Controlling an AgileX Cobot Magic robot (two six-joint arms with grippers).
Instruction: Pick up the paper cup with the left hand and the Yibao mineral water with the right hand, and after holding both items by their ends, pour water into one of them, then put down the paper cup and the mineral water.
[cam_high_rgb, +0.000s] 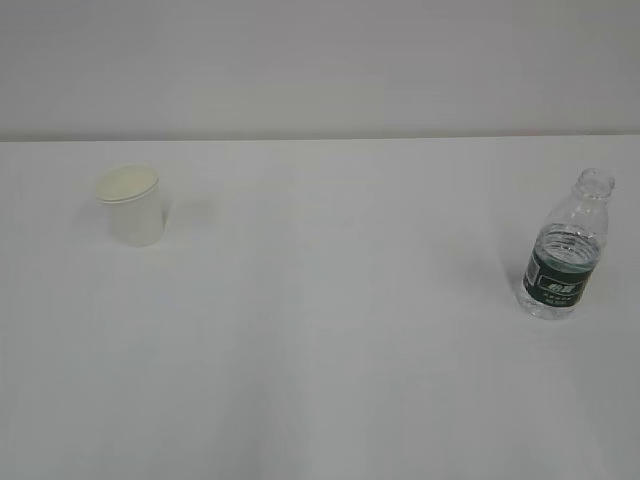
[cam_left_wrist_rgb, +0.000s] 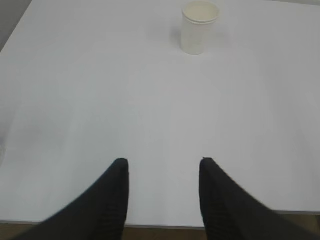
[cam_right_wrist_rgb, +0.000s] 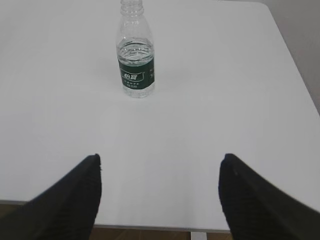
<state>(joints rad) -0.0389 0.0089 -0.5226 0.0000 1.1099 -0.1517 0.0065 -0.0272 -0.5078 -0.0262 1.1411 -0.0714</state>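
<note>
White paper cup (cam_high_rgb: 131, 205) stands at ten o'clock, Yibao mineral water (cam_high_rgb: 566, 251) at three, on the surface (cam_high_rgb: 320, 350). Both jaws open, empty. I advise approaching each squarely.

The left fingers (cam_left_wrist_rgb: 120, 200) ran off the bottom edge of the left wrist view, the arm behind them hidden; the right fingers (cam_right_wrist_rgb: 90, 200) were cut off likewise. Ahead of the right fingers, the bottle (cam_right_wrist_rgb: 135, 60) lost its mouth to the top edge, and its label's large characters could be read.
</note>
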